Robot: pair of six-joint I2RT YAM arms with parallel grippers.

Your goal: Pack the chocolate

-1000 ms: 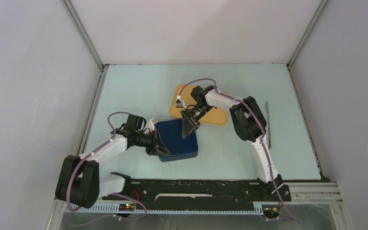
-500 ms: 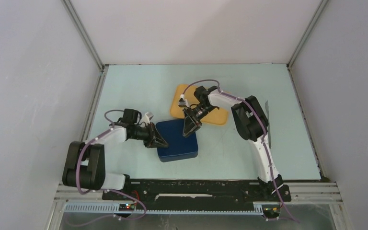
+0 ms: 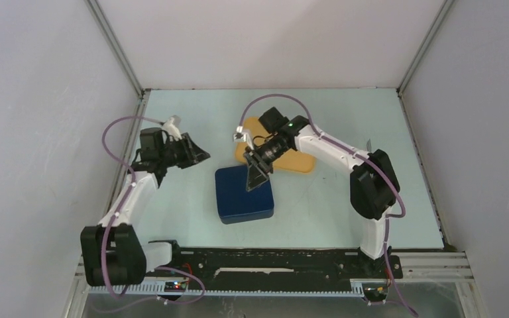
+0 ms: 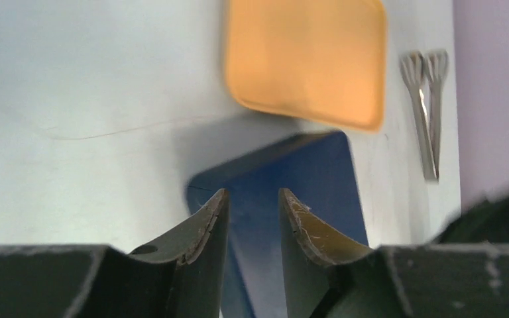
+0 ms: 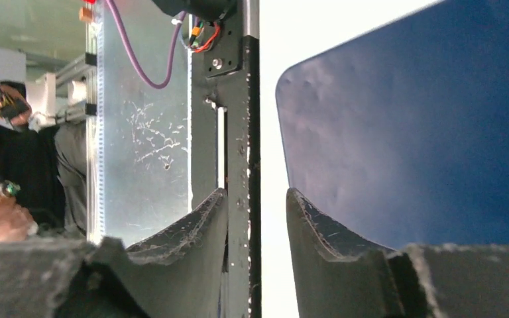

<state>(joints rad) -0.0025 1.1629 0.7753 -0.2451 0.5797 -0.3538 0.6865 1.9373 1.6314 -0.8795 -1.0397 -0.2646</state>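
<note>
No chocolate shows in any view. A dark blue square box (image 3: pixel 245 195) lies shut in the middle of the table, its lid plain on top. My right gripper (image 3: pixel 256 184) hangs over the box's far edge, tilted nearer level than straight down. In the right wrist view its jaws (image 5: pixel 257 193) stand apart with nothing between them, and the blue lid (image 5: pixel 411 126) fills the right side. My left gripper (image 3: pixel 201 156) is raised at the left, well clear of the box. In the left wrist view it (image 4: pixel 252 193) is open and empty, looking toward the box (image 4: pixel 298 179).
An orange tray (image 3: pixel 291 161) lies behind the box, partly under my right arm, and looks bare in the left wrist view (image 4: pixel 305 59). Metal tongs (image 4: pixel 427 112) lie near the right wall. The black mounting rail (image 5: pixel 235 126) runs along the near table edge.
My left gripper moved away from the box's left edge, opened, and swung up and back to the left. My right gripper stayed over the box and opened a little.
</note>
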